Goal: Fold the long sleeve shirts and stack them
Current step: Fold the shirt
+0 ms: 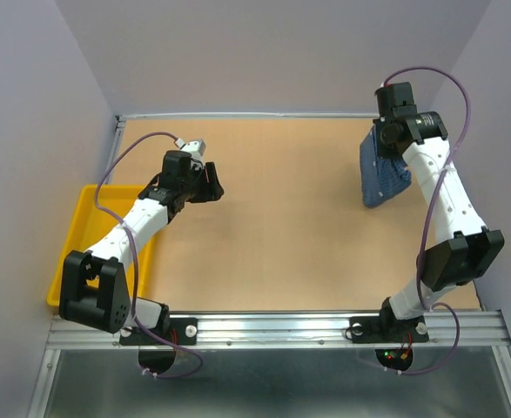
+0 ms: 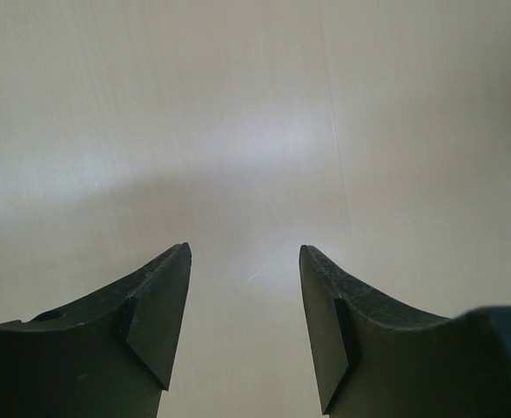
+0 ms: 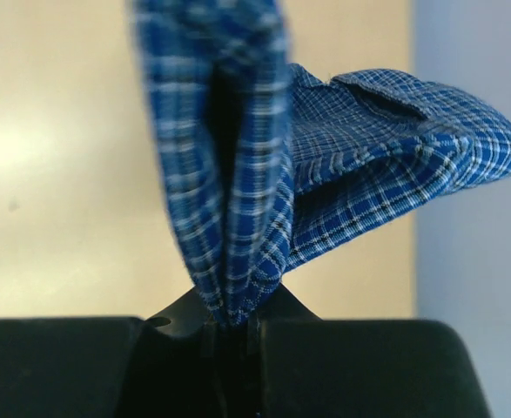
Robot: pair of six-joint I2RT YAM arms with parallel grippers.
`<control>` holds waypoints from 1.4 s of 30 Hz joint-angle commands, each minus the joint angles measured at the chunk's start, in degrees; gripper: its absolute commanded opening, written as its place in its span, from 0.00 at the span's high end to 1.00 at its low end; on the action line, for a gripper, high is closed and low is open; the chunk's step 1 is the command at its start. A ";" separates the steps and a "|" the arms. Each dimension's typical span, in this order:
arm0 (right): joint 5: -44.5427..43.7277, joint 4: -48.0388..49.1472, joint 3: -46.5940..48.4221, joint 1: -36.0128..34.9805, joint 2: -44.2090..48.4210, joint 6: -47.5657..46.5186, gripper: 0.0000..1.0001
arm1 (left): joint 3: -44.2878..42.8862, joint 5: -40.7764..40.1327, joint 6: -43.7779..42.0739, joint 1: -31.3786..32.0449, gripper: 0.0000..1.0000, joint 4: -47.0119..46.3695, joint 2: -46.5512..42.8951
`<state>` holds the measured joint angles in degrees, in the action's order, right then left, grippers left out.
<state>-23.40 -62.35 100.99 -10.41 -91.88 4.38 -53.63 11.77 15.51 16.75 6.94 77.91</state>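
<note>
A folded blue finely checked long sleeve shirt [image 1: 382,170] hangs in the air over the far right of the table, from my right gripper. My right gripper [image 1: 389,139] is shut on a fold of its cloth [image 3: 238,183], which hangs bunched between the jaws in the right wrist view, with more of the shirt spreading to the right. My left gripper [image 1: 211,185] is open and empty over the bare tabletop at the left; its two fingers [image 2: 155,322] stand wide apart with only table between them.
A yellow bin [image 1: 85,228] stands on the table at its left edge beside the left arm. Grey walls close in the far side and both sides. A metal rail [image 1: 272,329] with the arm bases runs along the near edge.
</note>
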 commanded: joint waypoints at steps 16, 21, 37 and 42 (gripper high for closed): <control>-30.11 -15.17 10.62 -31.83 -31.66 8.09 0.99 | 1.24 -3.68 0.05 -1.28 0.37 -2.19 -4.69; -28.29 -17.19 15.72 -39.40 -41.44 11.61 0.98 | 1.24 -4.74 0.57 -1.46 0.37 -2.02 -5.57; -20.47 -16.84 17.48 -50.58 -46.73 16.62 0.47 | 2.91 -7.81 3.12 -3.22 0.37 -3.42 -9.79; -13.79 -15.18 21.09 -52.95 -42.61 15.40 0.33 | 4.14 -9.22 5.23 -3.83 0.37 -4.30 -12.33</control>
<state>-43.40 -76.99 117.27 -61.41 -139.33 18.90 -50.81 4.05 18.63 13.50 5.37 69.21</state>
